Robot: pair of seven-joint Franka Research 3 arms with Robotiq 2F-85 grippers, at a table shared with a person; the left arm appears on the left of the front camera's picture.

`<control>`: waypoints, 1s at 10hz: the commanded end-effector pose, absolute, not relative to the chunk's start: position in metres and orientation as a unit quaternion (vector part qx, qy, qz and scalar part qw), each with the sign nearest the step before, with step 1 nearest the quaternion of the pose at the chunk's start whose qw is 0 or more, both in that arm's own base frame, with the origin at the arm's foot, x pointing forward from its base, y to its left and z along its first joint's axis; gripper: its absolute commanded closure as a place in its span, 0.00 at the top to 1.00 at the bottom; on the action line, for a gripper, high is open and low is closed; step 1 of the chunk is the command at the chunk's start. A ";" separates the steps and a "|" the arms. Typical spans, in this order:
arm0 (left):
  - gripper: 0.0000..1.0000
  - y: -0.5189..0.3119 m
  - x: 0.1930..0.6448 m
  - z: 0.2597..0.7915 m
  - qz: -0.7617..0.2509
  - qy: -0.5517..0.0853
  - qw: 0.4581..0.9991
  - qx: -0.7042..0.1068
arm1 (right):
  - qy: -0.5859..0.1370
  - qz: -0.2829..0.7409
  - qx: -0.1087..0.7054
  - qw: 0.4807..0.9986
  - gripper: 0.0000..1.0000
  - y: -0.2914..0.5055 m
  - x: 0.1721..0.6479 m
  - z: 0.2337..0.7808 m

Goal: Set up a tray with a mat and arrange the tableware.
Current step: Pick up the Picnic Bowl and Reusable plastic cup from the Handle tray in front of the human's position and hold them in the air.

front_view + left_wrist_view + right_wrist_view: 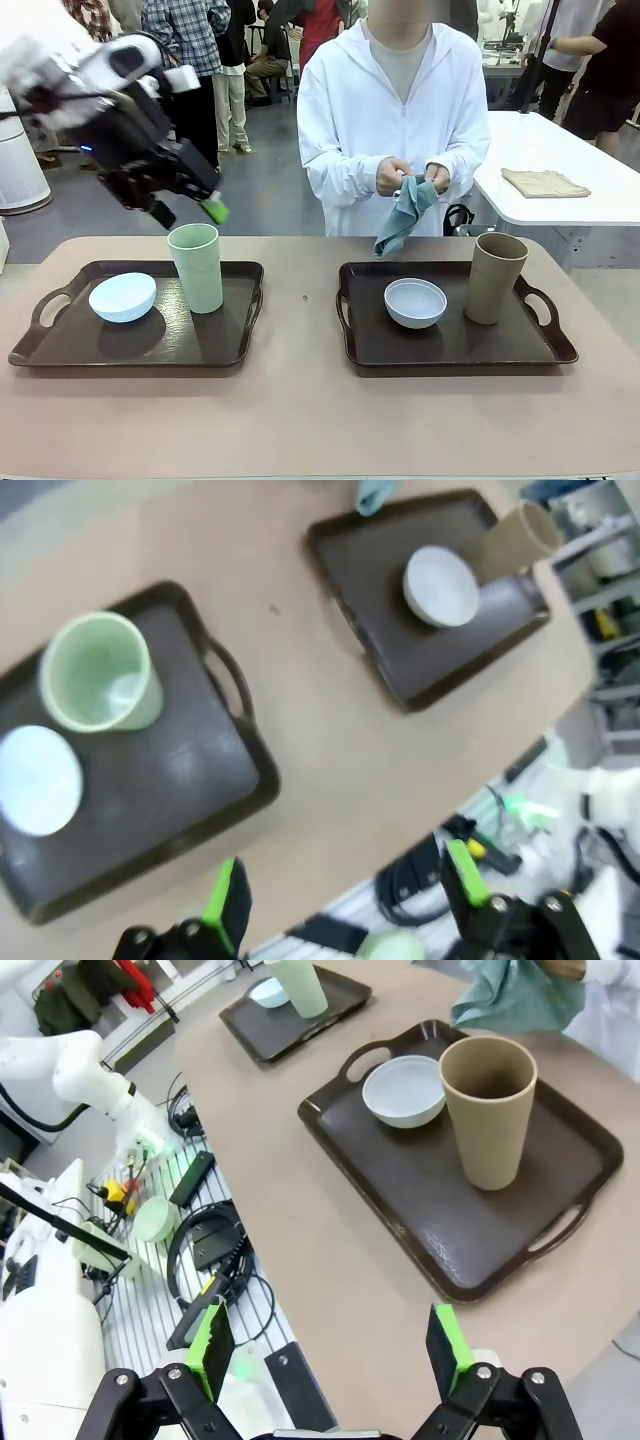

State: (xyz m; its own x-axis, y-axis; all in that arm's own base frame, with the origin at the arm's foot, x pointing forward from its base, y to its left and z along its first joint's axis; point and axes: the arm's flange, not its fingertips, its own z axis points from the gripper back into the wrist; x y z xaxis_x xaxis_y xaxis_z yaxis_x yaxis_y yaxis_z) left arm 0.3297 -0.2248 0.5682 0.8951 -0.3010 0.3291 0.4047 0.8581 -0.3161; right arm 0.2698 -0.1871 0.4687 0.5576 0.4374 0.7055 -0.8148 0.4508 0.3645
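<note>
A pale blue round bowl (122,296) and tall light green cup (196,267) sat on one dark tray (60,350), a greyish-white bowl (415,302) and brown cup (495,277) on another dark tray (545,350), while the left claw (188,213) and right claw (328,1345) hung spread wide and empty, probably until the person's hands (410,178) brought the teal cloth mat (403,218).

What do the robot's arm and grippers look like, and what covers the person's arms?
The left arm is white, dark near the wrist. The left gripper is black with green pads; the right gripper matches it. The person's sleeves are long and white, part of a zipped jacket.
</note>
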 end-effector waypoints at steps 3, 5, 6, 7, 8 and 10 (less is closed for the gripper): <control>1.00 -0.300 0.361 0.526 -0.137 -0.141 0.974 -0.110 | -0.254 0.404 0.354 0.804 1.00 -0.179 0.273 0.454; 1.00 -0.295 0.361 0.519 -0.145 -0.150 0.971 -0.119 | -0.254 0.391 0.359 0.808 1.00 -0.182 0.274 0.459; 1.00 -0.295 0.357 0.517 -0.151 -0.145 0.970 -0.121 | -0.254 0.391 0.359 0.808 1.00 -0.182 0.274 0.459; 1.00 -0.295 0.357 0.517 -0.151 -0.145 0.970 -0.121 | -0.254 0.391 0.359 0.808 1.00 -0.182 0.274 0.459; 1.00 -0.295 0.357 0.517 -0.151 -0.145 0.970 -0.121 | -0.254 0.391 0.359 0.808 1.00 -0.182 0.274 0.459; 1.00 -0.295 0.357 0.517 -0.151 -0.145 0.970 -0.121 | -0.256 0.388 0.359 0.809 1.00 -0.183 0.274 0.460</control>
State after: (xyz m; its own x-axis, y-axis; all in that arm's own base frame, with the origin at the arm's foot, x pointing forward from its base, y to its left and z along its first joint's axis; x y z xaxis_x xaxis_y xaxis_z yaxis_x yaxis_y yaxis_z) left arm 0.3603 -0.2964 0.5160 0.9128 -0.2582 0.3163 0.3310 0.9215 -0.2031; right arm 0.2739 -0.1828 0.4597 0.5679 0.4449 0.6925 -0.8116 0.4426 0.3813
